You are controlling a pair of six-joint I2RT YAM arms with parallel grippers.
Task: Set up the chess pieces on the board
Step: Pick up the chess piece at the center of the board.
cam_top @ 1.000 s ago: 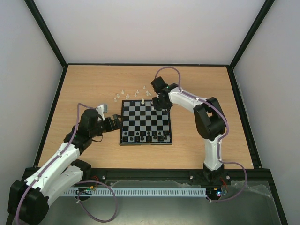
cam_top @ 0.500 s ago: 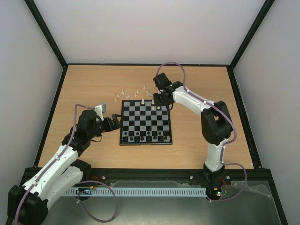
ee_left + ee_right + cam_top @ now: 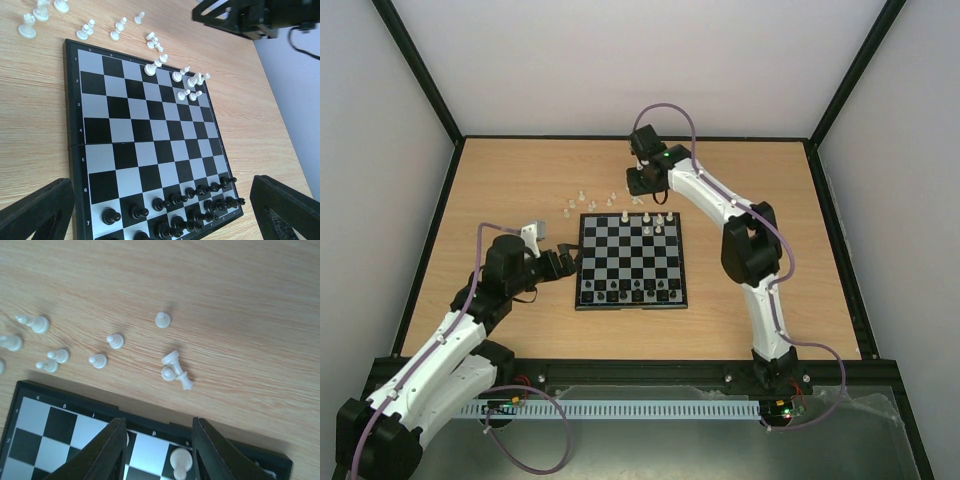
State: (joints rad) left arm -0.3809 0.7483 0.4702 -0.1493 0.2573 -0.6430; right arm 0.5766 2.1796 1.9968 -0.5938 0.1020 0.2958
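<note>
Bright even light; faint shadows beside chess pieces (image 3: 162, 320) (edges perhaps soft)

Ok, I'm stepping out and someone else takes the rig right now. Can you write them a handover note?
The left claw is open and empty, hovering at the left edge of the board.
The right claw is open and empty, over the board's far edge.
Done: black pieces stand in the near rows; a few white pieces stand near the far right corner.
Left: the loose white pieces on the table beyond the far edge, some toppled, need placing on the board.
</note>
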